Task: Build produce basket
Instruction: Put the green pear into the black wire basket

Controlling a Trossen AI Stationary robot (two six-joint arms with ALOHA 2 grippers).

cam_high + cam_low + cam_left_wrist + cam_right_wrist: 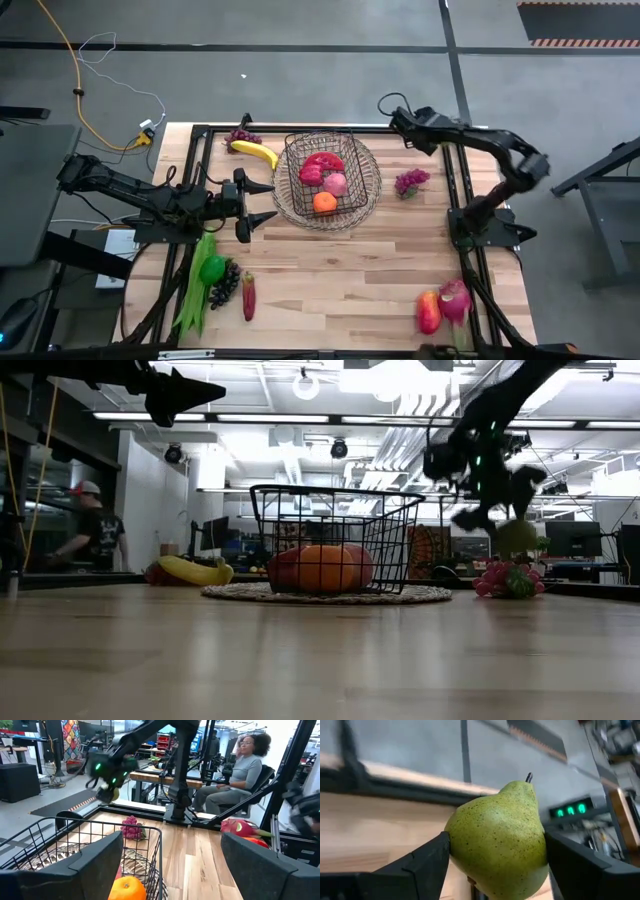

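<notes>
Above the table's point(330, 270) far right, right hand point(495, 857) pinches a green pear point(497, 837); left hand point(262, 200) hovers spread, just left of the wire basket point(305, 150).

Four cameras: you get one overhead, one at counter height, and one on each wrist.

From above you look straight down on the whole counter point(350, 270) and both arms, from well off. The low camera sits level with the counter top and faces across it into the room, with the basket point(330, 540) mid-distance. Your left wrist camera looks past its own tool point(172, 865) over the basket toward the right arm and a seated person point(235, 775). Your right wrist camera sits very close on the pear point(497, 837). The basket shows in three of the views.
</notes>
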